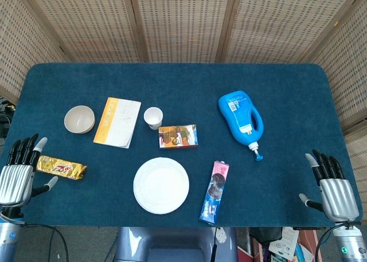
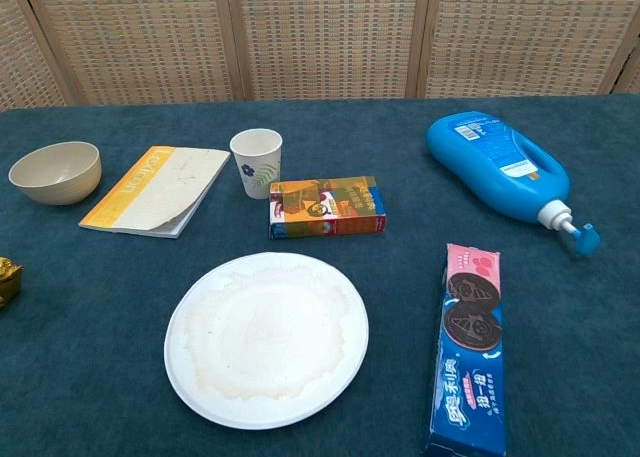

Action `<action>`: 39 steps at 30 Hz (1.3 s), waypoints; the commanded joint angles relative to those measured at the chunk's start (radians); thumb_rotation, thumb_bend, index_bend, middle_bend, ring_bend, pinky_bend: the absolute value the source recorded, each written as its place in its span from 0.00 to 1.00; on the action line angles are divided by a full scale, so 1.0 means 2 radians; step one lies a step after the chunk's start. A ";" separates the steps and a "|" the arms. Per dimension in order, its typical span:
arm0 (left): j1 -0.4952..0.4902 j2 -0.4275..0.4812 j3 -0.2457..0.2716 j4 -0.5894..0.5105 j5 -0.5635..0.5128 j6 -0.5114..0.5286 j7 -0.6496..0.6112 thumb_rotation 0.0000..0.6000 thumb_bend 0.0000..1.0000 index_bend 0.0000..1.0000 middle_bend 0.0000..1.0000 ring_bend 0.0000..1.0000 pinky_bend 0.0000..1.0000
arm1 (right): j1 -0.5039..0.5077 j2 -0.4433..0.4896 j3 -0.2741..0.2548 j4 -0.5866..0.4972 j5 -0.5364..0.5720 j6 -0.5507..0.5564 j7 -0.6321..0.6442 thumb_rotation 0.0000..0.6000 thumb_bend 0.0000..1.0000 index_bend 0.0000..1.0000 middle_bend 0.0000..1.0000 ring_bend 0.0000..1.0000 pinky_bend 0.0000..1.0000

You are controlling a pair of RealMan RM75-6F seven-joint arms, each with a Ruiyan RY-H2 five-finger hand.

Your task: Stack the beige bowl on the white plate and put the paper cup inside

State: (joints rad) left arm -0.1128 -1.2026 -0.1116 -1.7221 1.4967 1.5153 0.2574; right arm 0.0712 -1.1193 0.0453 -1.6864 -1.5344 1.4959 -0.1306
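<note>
Head view shows the left hand (image 1: 17,175) and right hand (image 1: 331,187) spread and holding nothing at the near corners, so the beige bowl (image 1: 79,119) waits untouched near the left edge.

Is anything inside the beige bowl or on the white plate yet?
No. The beige bowl looks empty in the head view; the chest view hides its bottom behind the near wall. The white plate is bare. The paper cup stands apart, upright.

The chest view's left edge crops the gold snack packet (image 2: 7,280); neither hand shows.
</note>
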 commanded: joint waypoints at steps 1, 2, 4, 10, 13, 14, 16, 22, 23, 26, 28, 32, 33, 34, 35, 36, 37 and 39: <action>-0.025 -0.001 -0.026 0.026 -0.030 -0.027 -0.004 1.00 0.19 0.14 0.00 0.00 0.02 | 0.000 0.001 0.000 0.000 0.001 0.000 0.001 1.00 0.14 0.00 0.00 0.00 0.00; -0.034 -0.002 -0.034 0.037 -0.041 -0.040 -0.008 1.00 0.20 0.16 0.00 0.00 0.03 | 0.000 0.001 0.001 0.000 0.002 0.000 0.002 1.00 0.14 0.00 0.00 0.00 0.00; -0.047 -0.004 -0.043 0.057 -0.059 -0.061 -0.013 1.00 0.21 0.19 0.00 0.00 0.04 | 0.000 0.001 0.001 0.001 0.002 0.000 0.004 1.00 0.14 0.00 0.00 0.00 0.00; -0.085 -0.020 -0.054 0.128 -0.108 -0.136 -0.030 1.00 0.24 0.27 0.00 0.00 0.05 | 0.001 0.001 0.003 0.002 0.006 -0.003 0.007 1.00 0.14 0.00 0.00 0.00 0.00; -0.102 -0.034 -0.055 0.164 -0.122 -0.164 -0.034 1.00 0.26 0.28 0.00 0.00 0.06 | 0.001 0.000 0.003 0.002 0.007 -0.006 0.007 1.00 0.14 0.00 0.00 0.00 0.00; -0.108 -0.039 -0.055 0.176 -0.127 -0.174 -0.035 1.00 0.27 0.29 0.00 0.00 0.06 | 0.002 0.000 0.003 0.002 0.008 -0.007 0.006 1.00 0.14 0.00 0.00 0.00 0.00; -0.120 -0.049 -0.056 0.197 -0.133 -0.190 -0.036 1.00 0.28 0.30 0.00 0.00 0.06 | 0.002 -0.001 0.003 0.003 0.010 -0.008 0.006 1.00 0.14 0.00 0.00 0.00 0.00; -0.154 -0.070 -0.059 0.241 -0.156 -0.238 -0.023 1.00 0.29 0.32 0.00 0.00 0.07 | 0.003 -0.001 0.005 0.003 0.014 -0.011 0.007 1.00 0.14 0.00 0.00 0.00 0.00; -0.160 -0.074 -0.060 0.246 -0.161 -0.246 -0.020 1.00 0.30 0.32 0.00 0.00 0.07 | 0.003 0.000 0.005 0.004 0.014 -0.011 0.008 1.00 0.14 0.00 0.00 0.00 0.00; -0.170 -0.083 -0.061 0.255 -0.173 -0.260 -0.015 1.00 0.30 0.33 0.00 0.00 0.07 | 0.003 0.000 0.006 0.004 0.016 -0.011 0.011 1.00 0.14 0.00 0.00 0.00 0.00; -0.175 -0.087 -0.060 0.259 -0.178 -0.266 -0.012 1.00 0.30 0.35 0.00 0.00 0.07 | 0.003 0.000 0.006 0.005 0.017 -0.011 0.014 1.00 0.14 0.00 0.00 0.00 0.00; -0.185 -0.098 -0.059 0.271 -0.188 -0.275 -0.003 1.00 0.31 0.36 0.00 0.00 0.07 | 0.002 0.002 0.008 0.006 0.019 -0.010 0.022 1.00 0.14 0.00 0.00 0.00 0.00; -0.190 -0.103 -0.059 0.278 -0.192 -0.279 0.001 1.00 0.31 0.36 0.00 0.00 0.07 | 0.002 0.002 0.009 0.007 0.020 -0.010 0.025 1.00 0.14 0.00 0.00 0.00 0.00; -0.192 -0.105 -0.059 0.281 -0.196 -0.282 0.003 1.00 0.31 0.37 0.00 0.00 0.07 | 0.002 0.002 0.009 0.008 0.020 -0.010 0.026 1.00 0.14 0.00 0.00 0.00 0.00; -0.194 -0.107 -0.059 0.285 -0.199 -0.284 0.006 1.00 0.31 0.37 0.00 0.00 0.07 | 0.002 0.003 0.009 0.008 0.020 -0.010 0.027 1.00 0.14 0.00 0.00 0.00 0.00; -0.197 -0.109 -0.059 0.289 -0.202 -0.287 0.009 1.00 0.31 0.38 0.00 0.00 0.08 | 0.002 0.003 0.009 0.009 0.021 -0.010 0.028 1.00 0.14 0.00 0.00 0.00 0.00; -0.199 -0.111 -0.059 0.293 -0.205 -0.289 0.011 1.00 0.31 0.38 0.00 0.00 0.08 | 0.002 0.003 0.009 0.009 0.021 -0.011 0.029 1.00 0.14 0.00 0.00 0.00 0.00; -0.207 -0.117 -0.060 0.305 -0.213 -0.298 0.016 1.00 0.31 0.38 0.00 0.00 0.08 | 0.002 0.003 0.010 0.010 0.023 -0.012 0.031 1.00 0.14 0.00 0.00 0.00 0.00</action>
State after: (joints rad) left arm -0.5166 -1.4286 -0.2301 -1.1254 1.0816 0.9296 0.2822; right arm 0.0760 -1.1129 0.0647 -1.6668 -1.4887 1.4732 -0.0698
